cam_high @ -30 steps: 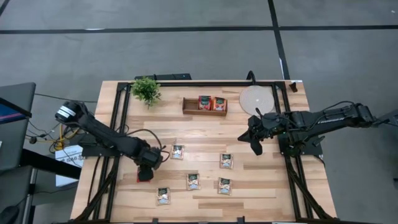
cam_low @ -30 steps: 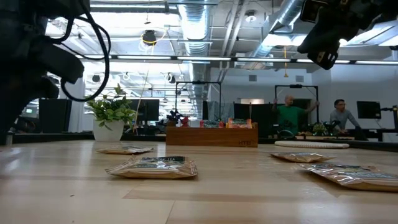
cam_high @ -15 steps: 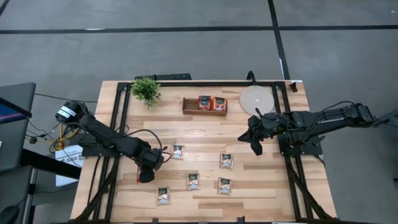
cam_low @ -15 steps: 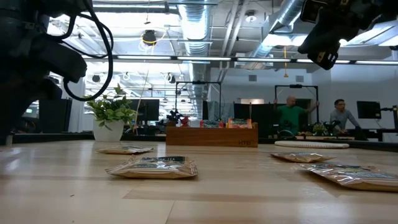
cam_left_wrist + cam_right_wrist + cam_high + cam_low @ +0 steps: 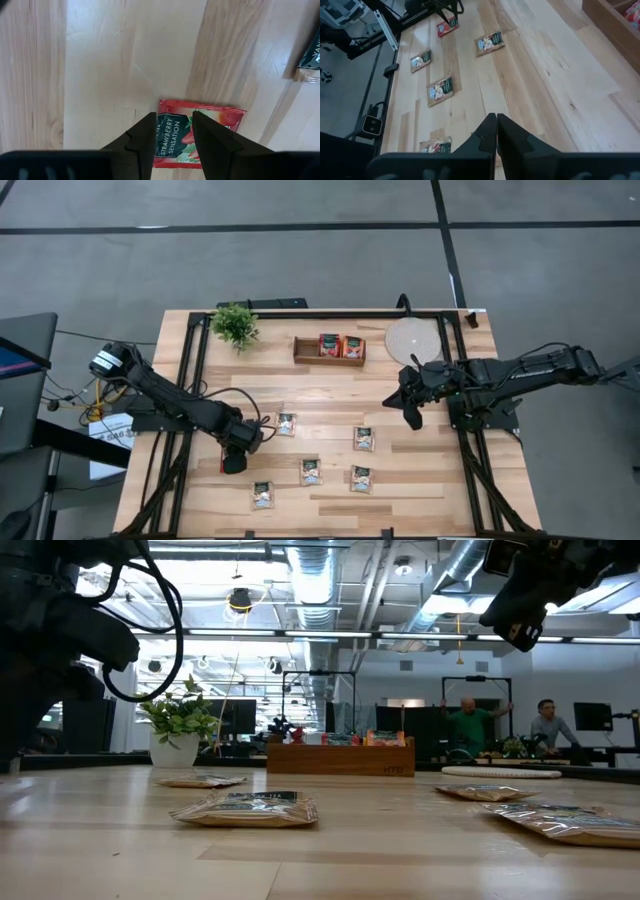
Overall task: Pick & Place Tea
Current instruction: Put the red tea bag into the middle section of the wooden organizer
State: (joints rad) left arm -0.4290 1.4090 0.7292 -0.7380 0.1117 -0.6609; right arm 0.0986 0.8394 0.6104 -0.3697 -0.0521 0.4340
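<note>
While the left gripper (image 5: 172,131) hung with fingers parted astride the red strawberry tea sachet (image 5: 200,134) lying flat on the surface, a shallow closure risked skidding it away; the right gripper (image 5: 496,125) waited shut

Both arms matte black, chunky jointed segments w/ looping black cables. Left arm (image 5: 170,402) has white round cap at its base; right arm (image 5: 500,372) all dark. Fingers (image 5: 141,140) black, angular.
</note>
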